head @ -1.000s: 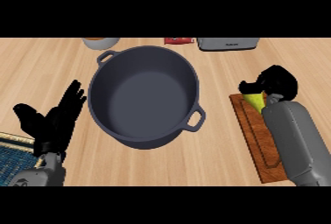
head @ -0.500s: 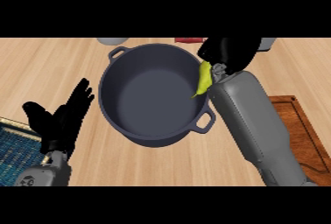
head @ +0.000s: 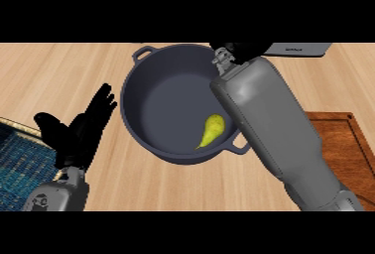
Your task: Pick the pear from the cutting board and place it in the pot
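The yellow-green pear [head: 212, 130] lies inside the dark grey pot [head: 150, 94], near its lower right wall and apart from both hands. My right forearm crosses over the pot's right rim. My right hand [head: 239, 49] shows only partly at the pot's far edge, cut off by the view's top. The brown cutting board [head: 343, 140] sits at the right, half hidden under my right forearm, with nothing visible on it. My left hand [head: 79, 133] rests open to the left of the pot, fingers up.
A blue woven cloth [head: 18, 155] lies at the lower left beside my left forearm. A grey appliance [head: 299, 48] stands at the back right, behind the pot. Bare wooden counter [head: 58, 69] shows at the back left.
The pear has left my right hand and now lies in the pot. My right arm has reached further across the pot's right side. The view has shifted, so the pot sits slightly higher.
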You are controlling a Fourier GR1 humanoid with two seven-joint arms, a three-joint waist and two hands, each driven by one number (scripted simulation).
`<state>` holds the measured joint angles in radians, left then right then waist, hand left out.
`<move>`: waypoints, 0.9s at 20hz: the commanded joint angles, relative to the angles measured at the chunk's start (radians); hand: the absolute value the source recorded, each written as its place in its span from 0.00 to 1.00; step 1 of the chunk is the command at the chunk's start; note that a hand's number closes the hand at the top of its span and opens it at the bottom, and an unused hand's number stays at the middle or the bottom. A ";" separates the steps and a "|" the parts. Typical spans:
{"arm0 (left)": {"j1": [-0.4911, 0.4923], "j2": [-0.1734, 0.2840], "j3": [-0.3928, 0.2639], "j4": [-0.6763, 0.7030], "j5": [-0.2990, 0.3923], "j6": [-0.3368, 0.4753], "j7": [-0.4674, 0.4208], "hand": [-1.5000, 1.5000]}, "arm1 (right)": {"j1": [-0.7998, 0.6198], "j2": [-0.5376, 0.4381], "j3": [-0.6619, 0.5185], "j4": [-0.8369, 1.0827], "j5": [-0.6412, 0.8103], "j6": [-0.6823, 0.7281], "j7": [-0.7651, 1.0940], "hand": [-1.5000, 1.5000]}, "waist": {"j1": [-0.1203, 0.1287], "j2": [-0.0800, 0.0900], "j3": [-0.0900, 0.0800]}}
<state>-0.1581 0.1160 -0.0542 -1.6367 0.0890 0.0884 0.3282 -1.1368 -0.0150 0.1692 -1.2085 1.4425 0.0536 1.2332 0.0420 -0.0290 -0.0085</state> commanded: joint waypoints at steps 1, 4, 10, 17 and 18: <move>-0.028 -0.012 -0.016 0.005 -0.011 0.005 0.006 0.50 | -0.060 0.014 -0.037 0.033 0.030 0.093 0.253 1.00 | 0.008 0.015 0.004; -0.033 -0.018 -0.020 0.001 -0.005 0.000 0.002 0.50 | -0.062 0.014 -0.069 0.069 0.030 0.087 0.254 1.00 | 0.027 0.022 0.004; -0.043 -0.053 -0.053 0.003 -0.028 0.026 0.010 0.50 | -0.035 0.014 -0.111 0.131 0.011 0.057 0.254 1.00 | 0.038 0.030 0.005; -0.049 -0.026 -0.037 -0.007 -0.020 0.004 0.005 0.50 | 0.041 0.014 -0.236 0.125 -0.093 -0.147 0.254 0.00 | 0.062 0.036 0.008; -0.056 -0.023 -0.025 0.015 0.007 -0.019 0.001 0.50 | 0.061 0.014 -0.249 0.124 -0.113 -0.174 0.254 0.00 | 0.061 0.042 0.007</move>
<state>-0.2127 0.0918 -0.0811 -1.6316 0.0802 0.0880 0.3361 -1.1034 -0.0103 -0.0313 -1.0917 1.3759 0.0259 1.2486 0.0915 0.0063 -0.0018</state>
